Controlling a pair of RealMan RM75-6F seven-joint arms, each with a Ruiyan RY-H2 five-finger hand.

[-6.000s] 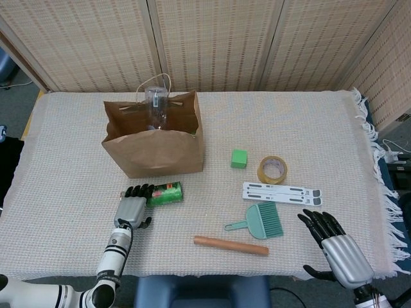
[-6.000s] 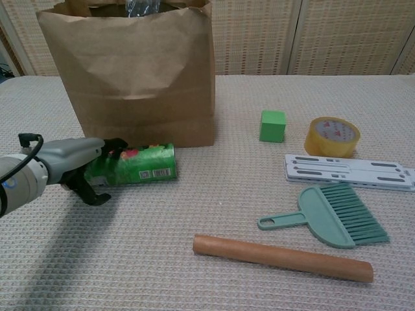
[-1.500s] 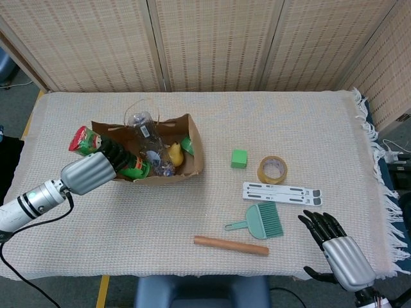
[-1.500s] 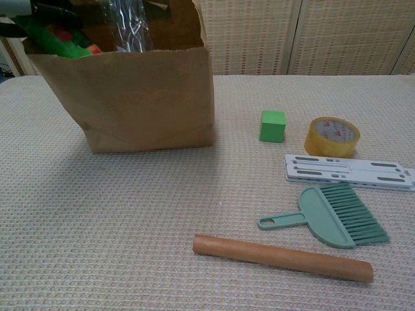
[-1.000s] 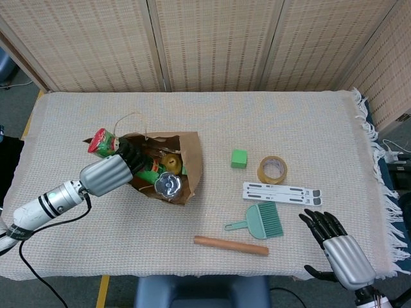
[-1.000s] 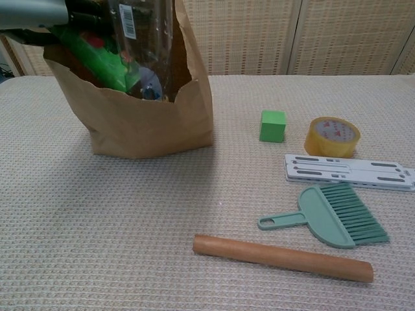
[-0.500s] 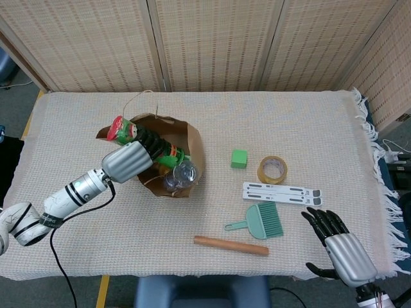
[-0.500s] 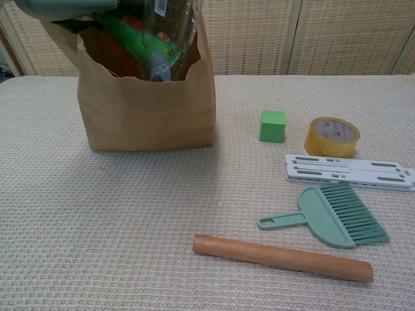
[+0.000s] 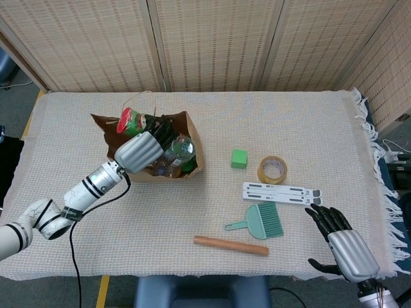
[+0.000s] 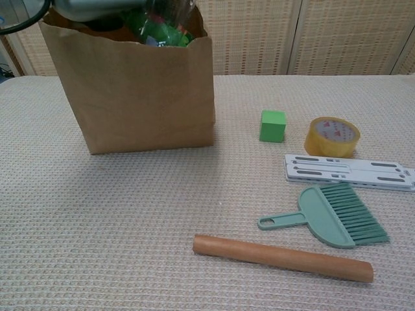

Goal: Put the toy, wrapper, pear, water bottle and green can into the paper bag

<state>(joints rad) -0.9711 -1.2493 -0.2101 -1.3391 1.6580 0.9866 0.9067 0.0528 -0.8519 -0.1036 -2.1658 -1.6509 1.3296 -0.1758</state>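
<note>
Can is at the mouth of the bag, red top poking out past the left rim in the head view, body angled down inside. Left hand grasps it, fingers wrapped round the can's body and reaching into the opening. Bottle is already inside, leaning toward the right wall; other contents under it are too cluttered to make out, so I can't confirm toy, wrapper and pear from here. Chest view only shows green at the top of the bag and the hand's back cut off by the frame edge. Judgement: this is the last drop. To do it well, push the can deeper so its whole length clears the rim before letting go, keep it off the bottle so nothing tips, and avoid dragging the paper wall, since the bag is light and would probably slide or fold. Then open and lift straight up. Right hand is released, fingers spread, idle at the near right table edge, well apart from the brush, rod and tape.
</note>
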